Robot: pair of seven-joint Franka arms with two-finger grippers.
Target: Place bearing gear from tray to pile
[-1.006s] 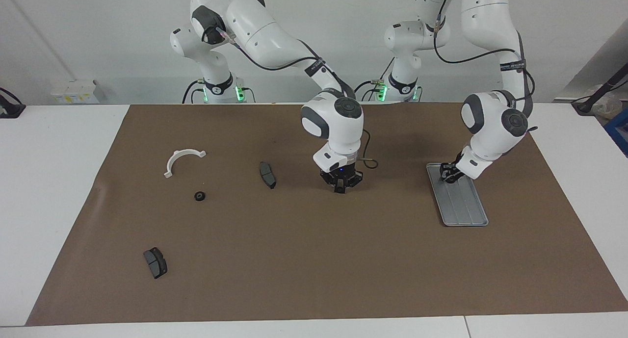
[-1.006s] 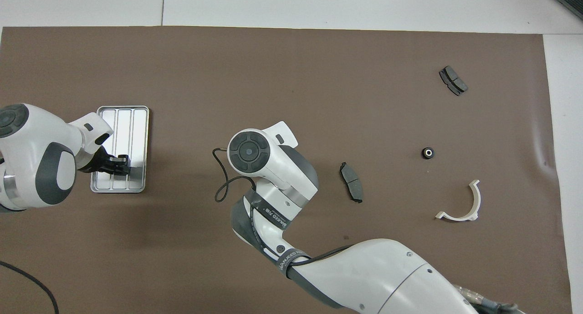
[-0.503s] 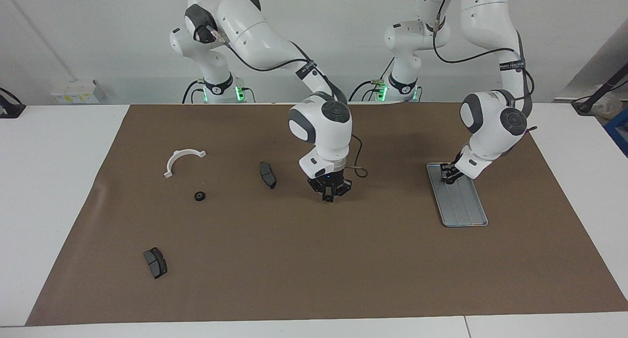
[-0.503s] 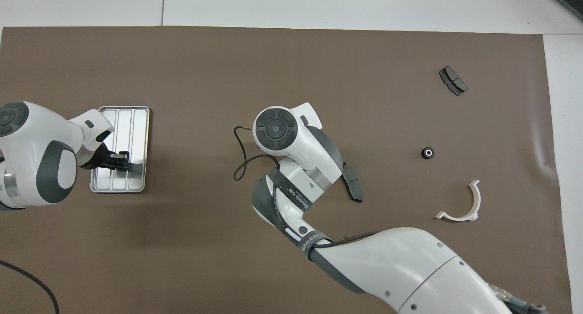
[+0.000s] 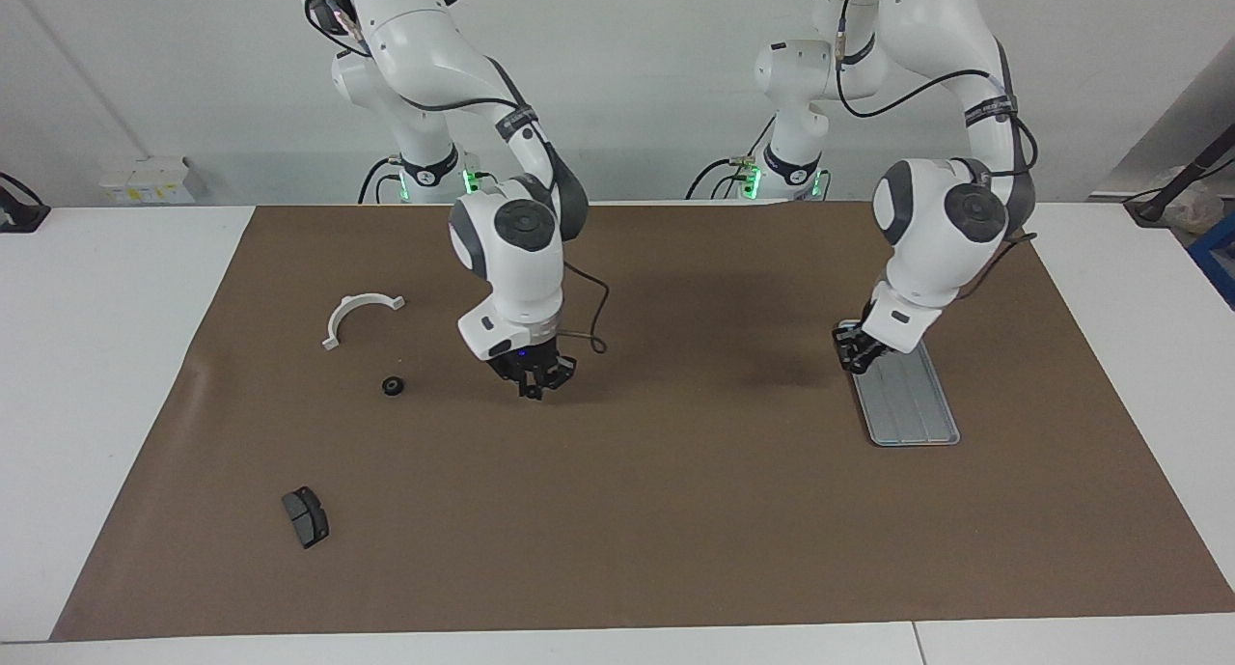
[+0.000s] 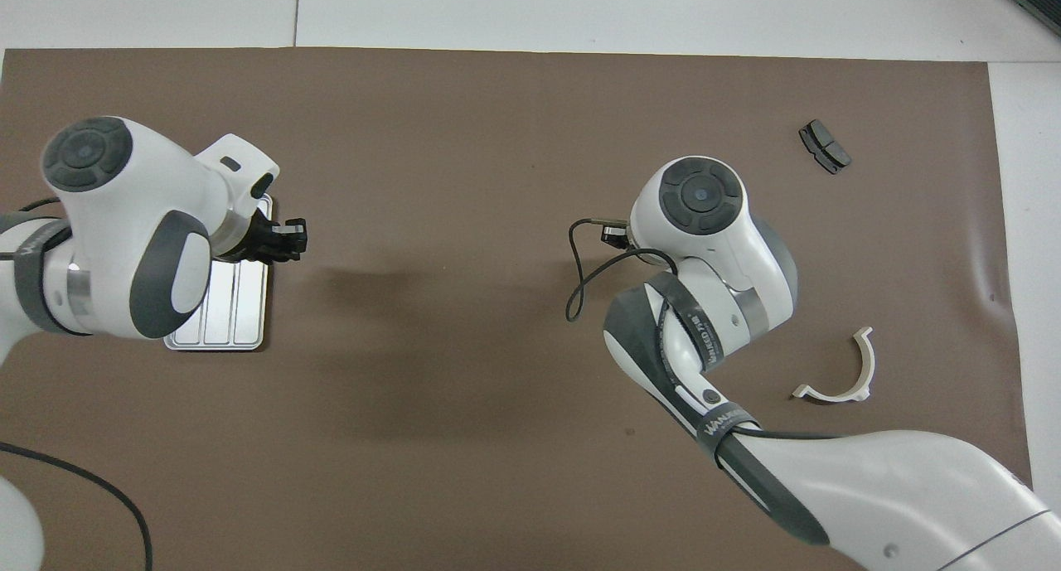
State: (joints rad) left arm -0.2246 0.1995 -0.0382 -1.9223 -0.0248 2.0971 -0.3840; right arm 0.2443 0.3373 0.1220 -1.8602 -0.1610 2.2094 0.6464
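Well, the left gripper [image 5: 853, 349] hangs just above the tray [image 5: 915, 409], by the long edge on the side toward the right arm's end of the table. From overhead it sits at the tray's [image 6: 217, 332] edge, with the left gripper [image 6: 288, 239] pointing toward the middle of the mat. It looks like one dark lump from where I stand. Whether it is spread or pinching anything, I cannot tell.

The tray lies flat on the brown mat [image 5: 637, 520] at the left arm's end, with its long ridges running away from the robots.

The right gripper [image 5: 534, 383] is slightly open, most likely closed on something, though I cannot make out what. It points down a little above the mat, toward the right arm's end of the table. The right arm's white wrist rises above it, a black cable looping at its side.

The only bearing gear [image 5: 392, 386] I can make out is a small black round one lying on the mat. It is near the right gripper, on the side away from the tray. The white bracket [image 5: 358, 315] lies nearer to the robots than the gear, its open side facing away from them; it shows from overhead too [image 6: 844, 374]. One dark brake pad [image 5: 305, 516] lies well apart from both, farther from the robots, close to the mat's corner [image 6: 824, 146].
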